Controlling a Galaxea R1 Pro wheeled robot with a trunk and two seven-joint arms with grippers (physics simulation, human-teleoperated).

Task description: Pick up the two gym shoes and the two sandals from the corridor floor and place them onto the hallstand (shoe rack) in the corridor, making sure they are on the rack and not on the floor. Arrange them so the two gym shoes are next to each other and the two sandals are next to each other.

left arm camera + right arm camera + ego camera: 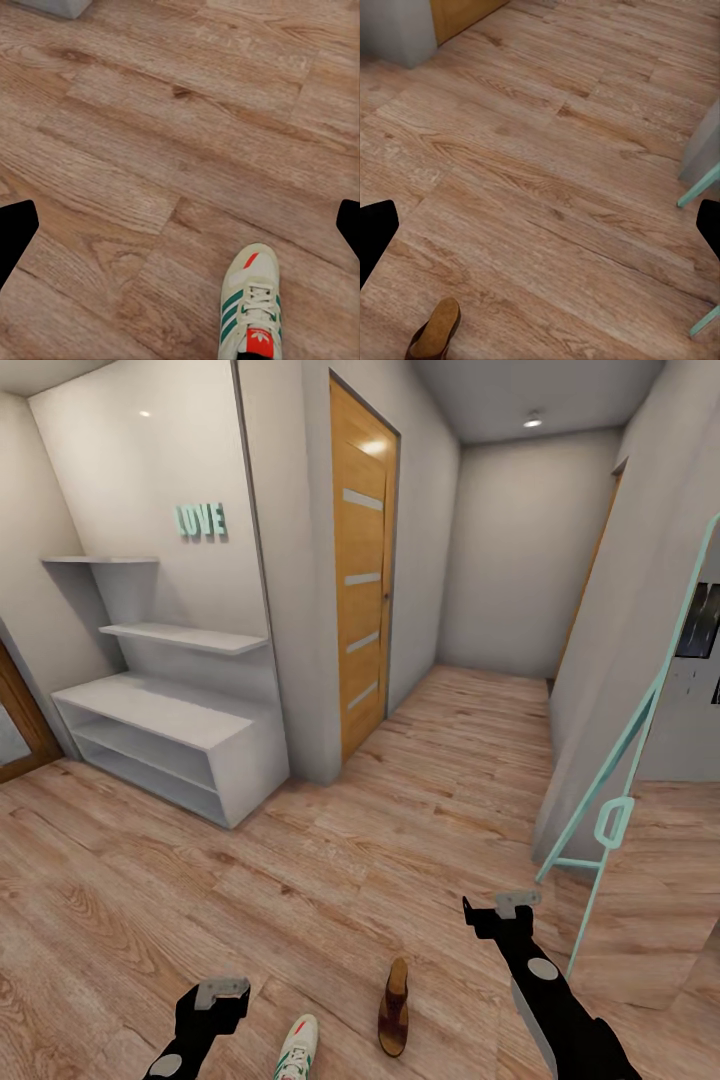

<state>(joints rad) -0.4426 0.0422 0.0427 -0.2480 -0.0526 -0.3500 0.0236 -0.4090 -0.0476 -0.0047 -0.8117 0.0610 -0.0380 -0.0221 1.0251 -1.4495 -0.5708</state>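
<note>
A white gym shoe with green stripes is lying on the wood-plank corridor floor at the near edge of the head view, its toe pointing away from the robot. Just beside it, to its right and not touching, a brown sandal is lying lengthwise on the same planks. The left wrist view is showing the gym shoe from above, laces and red-orange tongue visible. The right wrist view is catching the sandal at the frame's edge.

The left gripper is hanging above the floor just left of the gym shoe, and the right gripper is hanging to the right of the sandal, near a mint-green mirror frame. Both sets of jaws are standing released, gripping nothing.

The pale-grey hallstand is standing well apart against the left wall, with two stepped shelves and "LOVE" lettering above it. A wooden door is sitting further along the corridor.
</note>
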